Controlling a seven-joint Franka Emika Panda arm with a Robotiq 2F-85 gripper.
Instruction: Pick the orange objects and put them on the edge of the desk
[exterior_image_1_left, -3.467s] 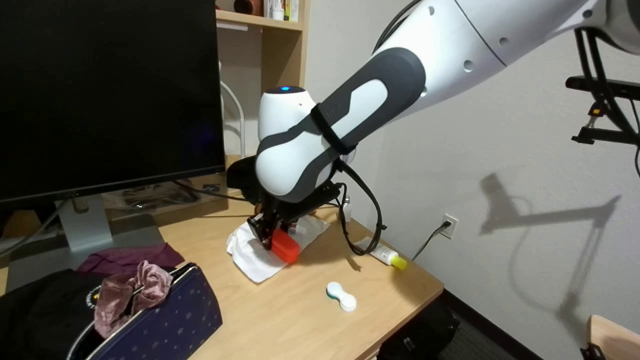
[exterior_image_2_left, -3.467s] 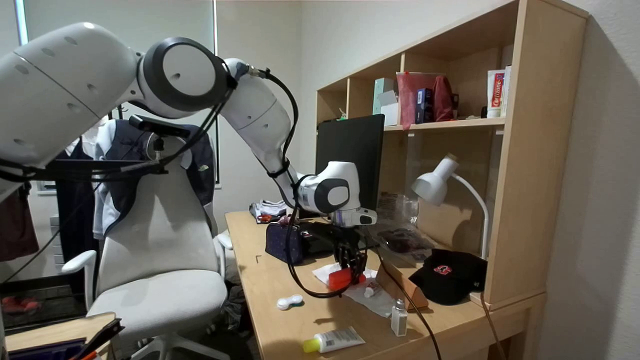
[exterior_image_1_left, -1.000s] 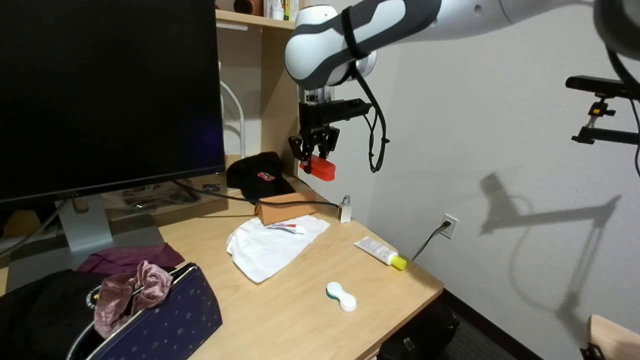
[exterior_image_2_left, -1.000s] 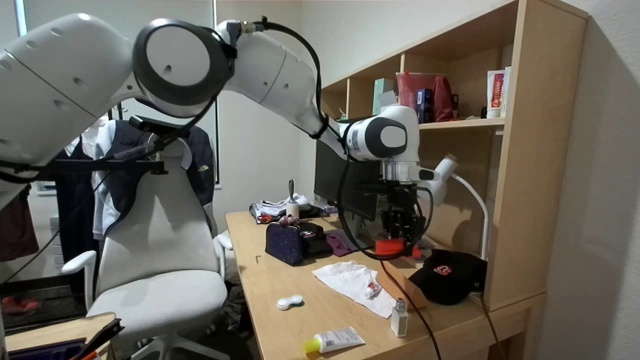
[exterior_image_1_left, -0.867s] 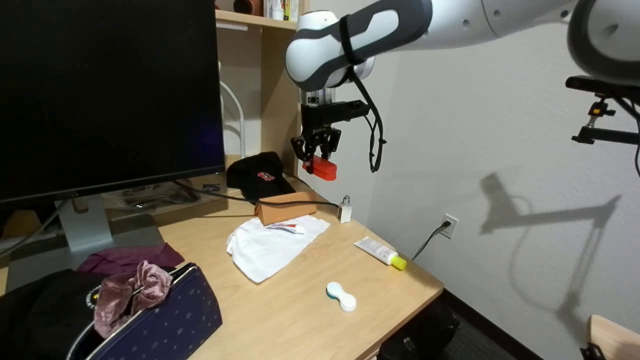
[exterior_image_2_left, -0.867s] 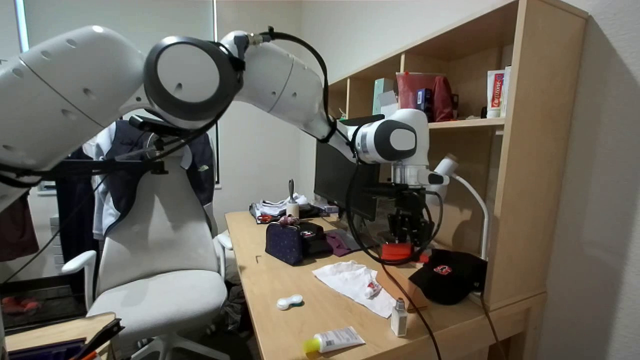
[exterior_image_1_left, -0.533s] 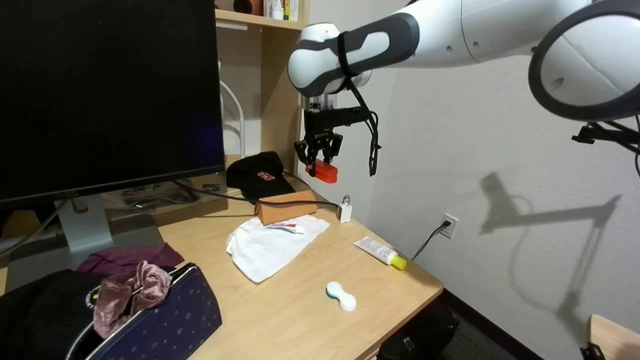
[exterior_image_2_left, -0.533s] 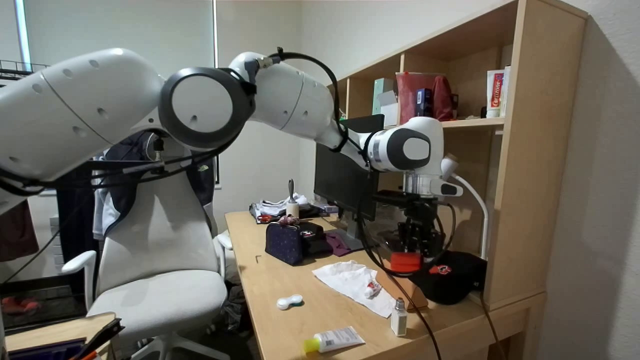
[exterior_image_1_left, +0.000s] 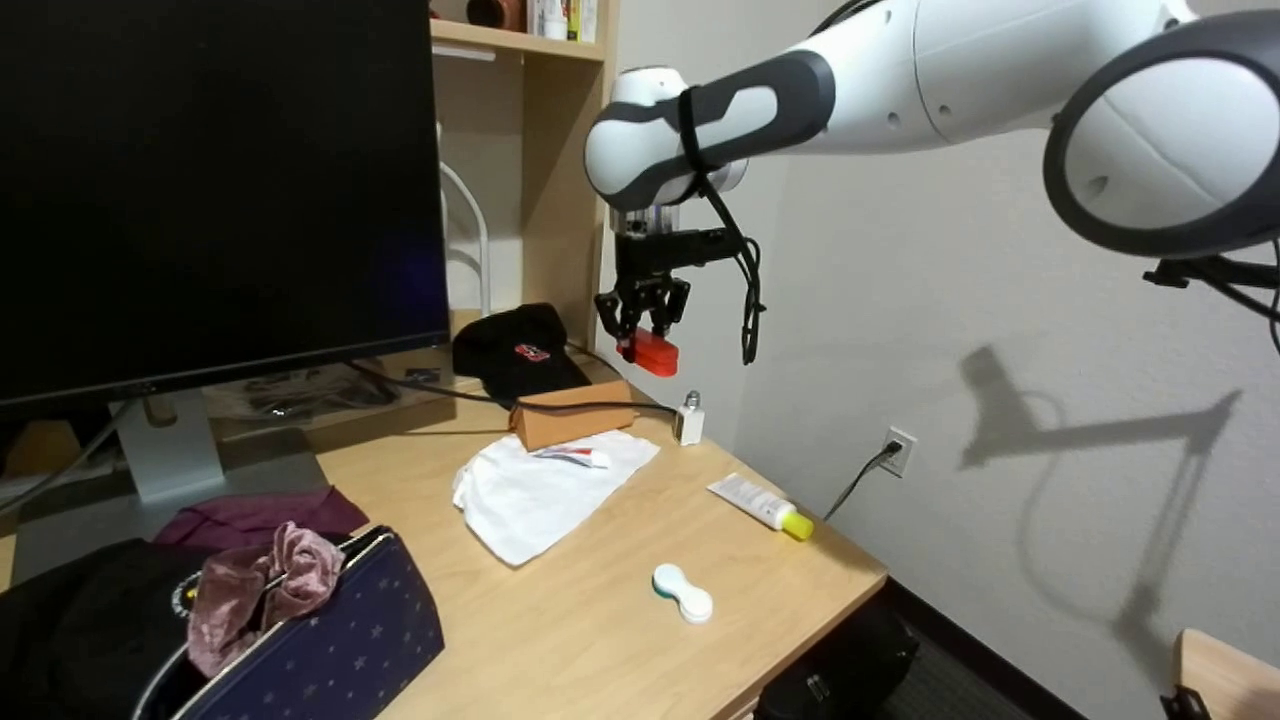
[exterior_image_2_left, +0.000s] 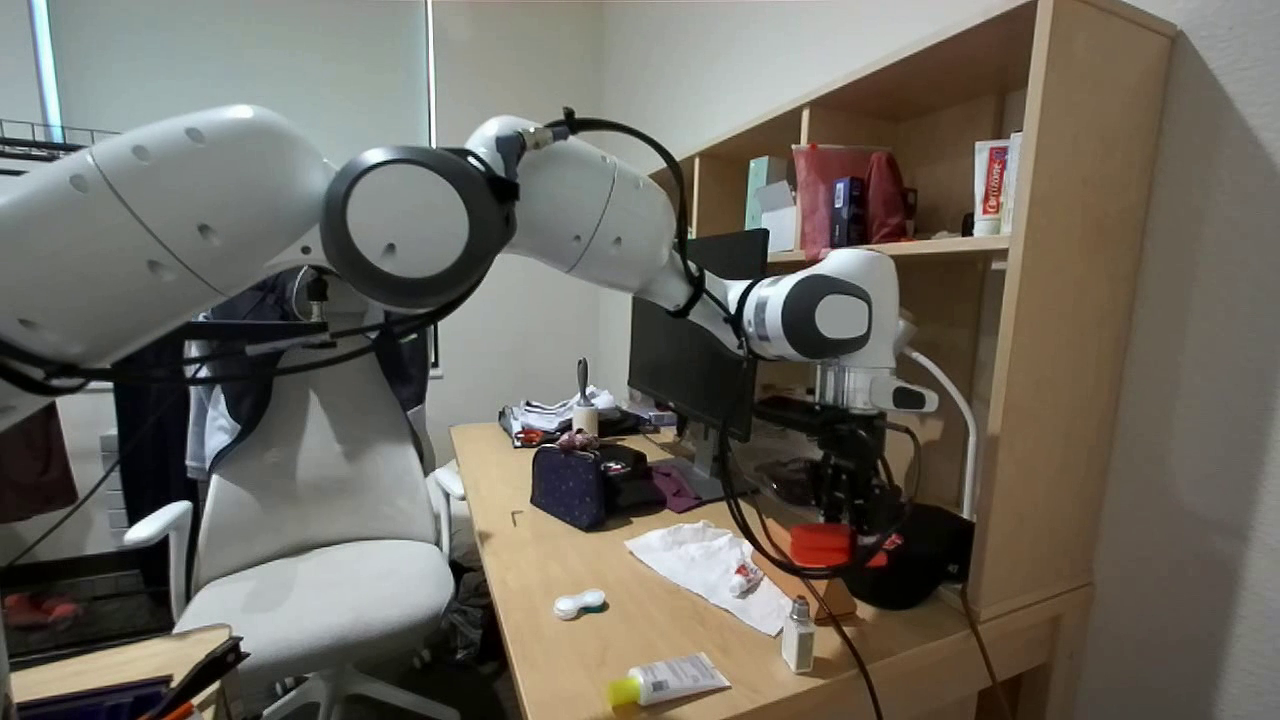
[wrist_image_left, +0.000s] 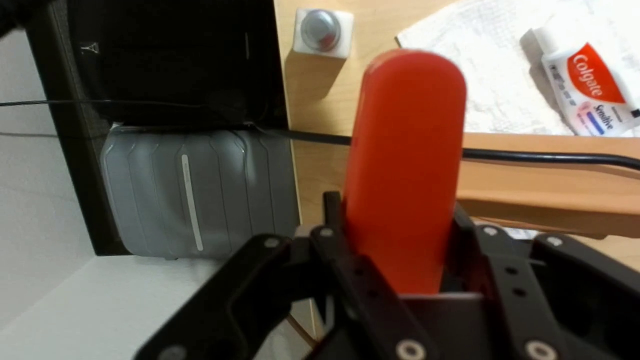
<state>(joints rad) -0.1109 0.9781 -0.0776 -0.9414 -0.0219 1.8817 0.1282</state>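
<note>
Gripper clamped on 1 chunky red-orange piece, 2 fingers against its sides. From here, piece is up in the air over the desk, higher than the tan case and the white bottle. Bottle stands near the desk edge; Colgate tube lies on the white cloth.

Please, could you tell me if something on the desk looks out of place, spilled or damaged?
I see no spill or damage. The black cable looks out of place: it lies across the brown box and runs off the edge of the desk, where it might get snagged.
</note>
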